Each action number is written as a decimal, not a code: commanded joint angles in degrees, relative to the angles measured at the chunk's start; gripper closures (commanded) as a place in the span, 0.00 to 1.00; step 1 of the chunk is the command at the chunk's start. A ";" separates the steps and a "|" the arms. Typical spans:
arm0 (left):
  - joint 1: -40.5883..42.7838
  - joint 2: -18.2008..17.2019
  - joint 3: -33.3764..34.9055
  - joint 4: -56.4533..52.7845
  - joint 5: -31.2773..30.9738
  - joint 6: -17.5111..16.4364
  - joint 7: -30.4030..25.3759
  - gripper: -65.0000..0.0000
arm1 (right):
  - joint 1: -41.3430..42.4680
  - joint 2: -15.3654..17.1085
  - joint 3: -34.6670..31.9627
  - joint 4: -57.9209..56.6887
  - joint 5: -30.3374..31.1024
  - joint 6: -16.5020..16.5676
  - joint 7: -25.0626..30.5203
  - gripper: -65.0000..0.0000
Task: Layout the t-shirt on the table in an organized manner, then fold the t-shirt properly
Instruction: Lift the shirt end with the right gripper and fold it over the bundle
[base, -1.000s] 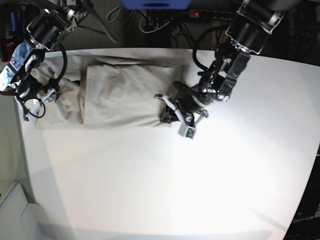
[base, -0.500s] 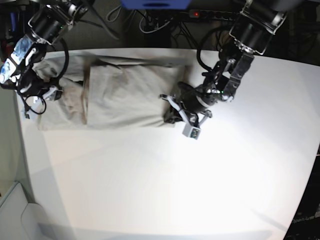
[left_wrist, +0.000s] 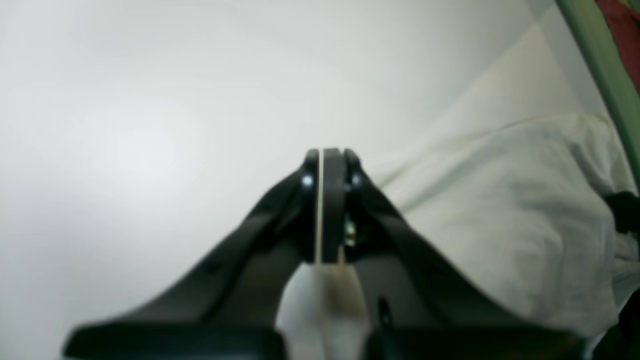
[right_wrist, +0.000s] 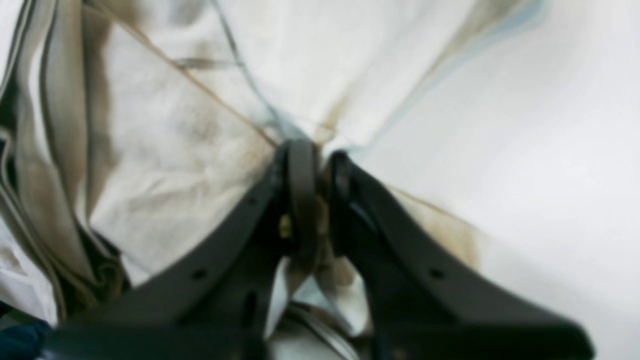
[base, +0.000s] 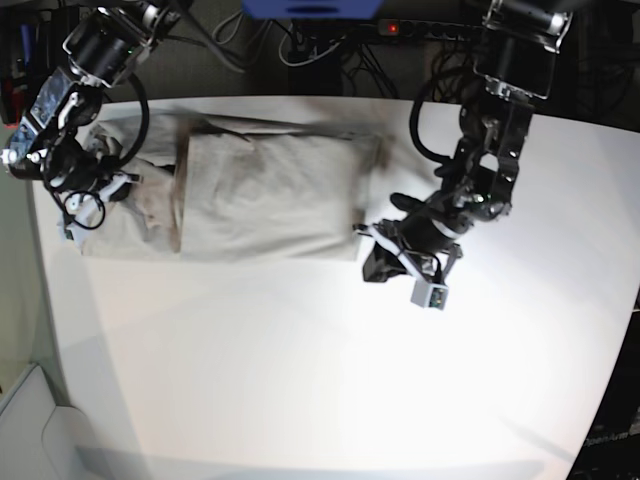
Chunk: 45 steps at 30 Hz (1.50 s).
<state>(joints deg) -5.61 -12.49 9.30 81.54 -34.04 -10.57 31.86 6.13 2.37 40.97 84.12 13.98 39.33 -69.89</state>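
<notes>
The t-shirt lies along the far side of the table as a long strip folded lengthwise, with looser bunched cloth at its left end. My right gripper is at that left end. In the right wrist view it is shut with a pinch of the t-shirt between its fingers. My left gripper sits just off the shirt's right end, raised above the table. In the left wrist view it is shut with nothing in it, and the t-shirt lies to its right.
A power strip and cables run behind the table's far edge. A white box stands off the table's front left corner. A green strip borders the table past the shirt in the left wrist view.
My right gripper has gone from open to shut on the shirt's left end. The left arm has drawn away from the shirt's right end, toward the front right, still shut.
</notes>
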 joint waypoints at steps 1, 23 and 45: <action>-0.68 -0.39 -1.70 0.70 -0.20 -0.03 0.89 0.98 | 0.59 0.40 -0.05 0.67 -0.57 0.67 -0.84 1.00; -0.42 4.01 -7.59 -12.48 0.33 -0.03 3.88 0.98 | -2.13 -0.31 -7.43 17.82 2.95 0.67 -3.39 1.00; 0.02 4.54 -7.59 -12.48 0.33 -0.11 3.88 0.98 | -1.08 -7.07 -50.60 27.58 2.86 0.67 -2.86 1.00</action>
<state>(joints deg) -5.43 -7.75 1.61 68.73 -34.68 -10.85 34.24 4.27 -4.38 -9.76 110.83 15.66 39.40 -73.91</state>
